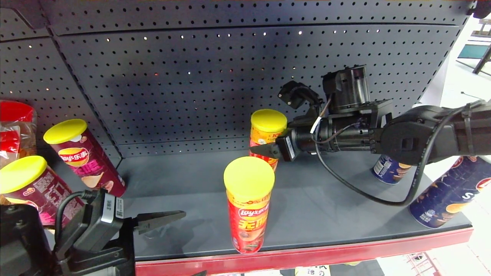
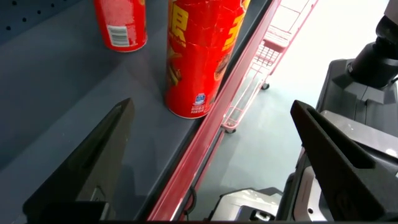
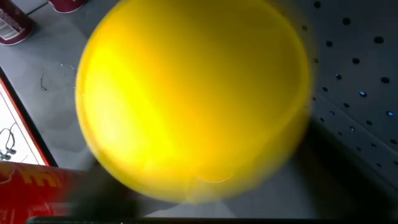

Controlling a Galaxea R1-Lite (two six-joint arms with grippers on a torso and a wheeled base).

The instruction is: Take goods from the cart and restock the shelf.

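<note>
— Where is the rear chip can [image 1: 267,132] found?

— Between the jaws of the right gripper [image 1: 264,147], which are open around its tube just below the yellow lid [image 3: 193,99]. It is stood upright on the shelf [image 1: 326,214], close to the pegboard.

— And the left gripper [image 2: 211,109]?

— Its jaws are spread wide, with nothing between them. The front chip can [image 2: 196,56] is seen just beyond their tips, at the shelf's front edge.

— How is the rear can expected to handle?

— It is judged light and stiff, though the thin tube could be dented by a hard squeeze and the glossy wrap may slip. Being tall and narrow, it could easily be toppled.

— Where should it be held?

— On the tube wall, at or above mid-height, across the round. The snap-on lid is best left ungripped, since it could be popped off.
</note>
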